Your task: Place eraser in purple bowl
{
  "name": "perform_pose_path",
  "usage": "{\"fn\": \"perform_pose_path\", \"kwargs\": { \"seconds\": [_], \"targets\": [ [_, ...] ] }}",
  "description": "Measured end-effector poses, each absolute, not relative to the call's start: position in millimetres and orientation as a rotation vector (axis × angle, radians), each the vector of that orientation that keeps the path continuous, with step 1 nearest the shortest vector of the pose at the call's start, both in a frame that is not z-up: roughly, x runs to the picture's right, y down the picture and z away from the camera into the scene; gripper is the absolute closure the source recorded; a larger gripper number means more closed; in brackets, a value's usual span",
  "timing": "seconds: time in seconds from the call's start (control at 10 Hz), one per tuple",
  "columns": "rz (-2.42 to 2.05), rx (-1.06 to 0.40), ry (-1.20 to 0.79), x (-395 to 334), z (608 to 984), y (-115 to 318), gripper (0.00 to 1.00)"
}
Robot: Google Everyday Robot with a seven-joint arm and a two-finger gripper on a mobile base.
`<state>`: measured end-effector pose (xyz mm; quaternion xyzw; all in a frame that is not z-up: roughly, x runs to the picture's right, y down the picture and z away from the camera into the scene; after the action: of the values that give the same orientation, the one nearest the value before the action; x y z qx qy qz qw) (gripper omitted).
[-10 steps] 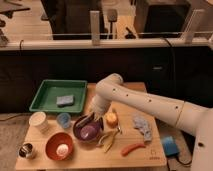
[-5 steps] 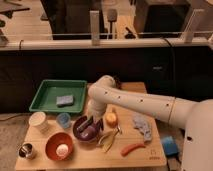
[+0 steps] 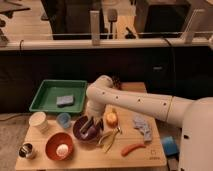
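In the camera view I cannot pick out the eraser by itself: only dark shapes show inside the purple bowl (image 3: 78, 135), where the gripper (image 3: 90, 126) reaches down into it. The gripper's fingers are apart, but I cannot tell if they are closed on something. Near-left of this bowl stands the orange-red bowl (image 3: 52, 141), far-left the small blue cup (image 3: 63, 119), and right an orange fruit (image 3: 111, 119).
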<state>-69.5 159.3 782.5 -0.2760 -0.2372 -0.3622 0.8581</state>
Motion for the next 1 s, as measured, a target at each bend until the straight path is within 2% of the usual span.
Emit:
{"fn": "perform_pose_path", "kwargs": {
  "seconds": [0.5,1.0],
  "targets": [
    [-0.750,-0.598,-0.603,-67.9,778.2,151.8,0.20],
    [-0.749,-0.597,-0.603,-67.8,778.1,151.7,0.20]
  ]
}}
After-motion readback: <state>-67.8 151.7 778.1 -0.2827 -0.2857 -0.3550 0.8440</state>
